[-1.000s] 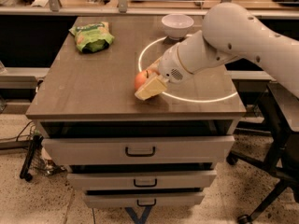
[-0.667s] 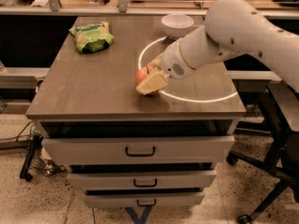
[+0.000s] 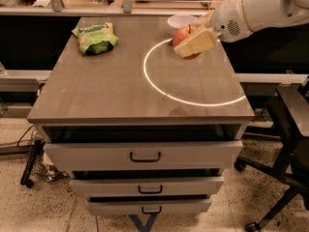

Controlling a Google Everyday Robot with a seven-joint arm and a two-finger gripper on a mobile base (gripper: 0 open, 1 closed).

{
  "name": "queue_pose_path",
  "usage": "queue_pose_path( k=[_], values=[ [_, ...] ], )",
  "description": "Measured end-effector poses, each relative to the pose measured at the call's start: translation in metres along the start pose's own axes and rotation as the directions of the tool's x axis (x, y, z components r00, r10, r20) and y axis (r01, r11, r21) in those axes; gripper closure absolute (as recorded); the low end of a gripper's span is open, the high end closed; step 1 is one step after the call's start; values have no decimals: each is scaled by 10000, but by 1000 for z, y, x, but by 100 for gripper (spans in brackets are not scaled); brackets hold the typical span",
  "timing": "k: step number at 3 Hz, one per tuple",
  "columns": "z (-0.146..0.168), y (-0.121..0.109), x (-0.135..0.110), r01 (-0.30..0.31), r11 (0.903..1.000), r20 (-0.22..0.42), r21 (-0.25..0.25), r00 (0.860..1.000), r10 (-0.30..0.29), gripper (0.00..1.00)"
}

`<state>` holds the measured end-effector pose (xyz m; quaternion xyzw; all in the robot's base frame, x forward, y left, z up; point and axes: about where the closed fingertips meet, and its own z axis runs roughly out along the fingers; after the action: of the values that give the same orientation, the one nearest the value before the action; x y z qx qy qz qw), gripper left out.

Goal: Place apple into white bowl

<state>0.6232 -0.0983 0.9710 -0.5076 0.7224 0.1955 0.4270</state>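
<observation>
My gripper (image 3: 192,41) is shut on the orange-red apple (image 3: 182,34) and holds it in the air above the back right part of the table top. One pale finger (image 3: 197,43) covers the apple's front. The white bowl (image 3: 179,20) stands at the table's far edge, just behind and slightly left of the apple; my gripper and the apple hide part of it. My white arm reaches in from the upper right.
A green snack bag (image 3: 95,37) lies at the back left of the grey table (image 3: 96,91). A bright ring of light (image 3: 159,88) lies on the table's right half. Drawers with handles (image 3: 145,157) sit below. An office chair (image 3: 289,129) stands at the right.
My gripper has lifted the apple off the table and carried it back and to the right, from the table's middle to just in front of the white bowl.
</observation>
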Motion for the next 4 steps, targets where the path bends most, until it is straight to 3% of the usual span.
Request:
queue_pose_path(
  k=[1,2,3,4],
  values=[
    [2,-3,-1,26,10000,56,79,10000,-26,100],
    [16,-27,-9,229,9968,531,762,9982,-270,100],
    [35,-67,-20,275,9909,1148,1321,9925,-428,100],
    [44,-111,-48,367,9749,1930,2195,9779,-803,100]
  ],
)
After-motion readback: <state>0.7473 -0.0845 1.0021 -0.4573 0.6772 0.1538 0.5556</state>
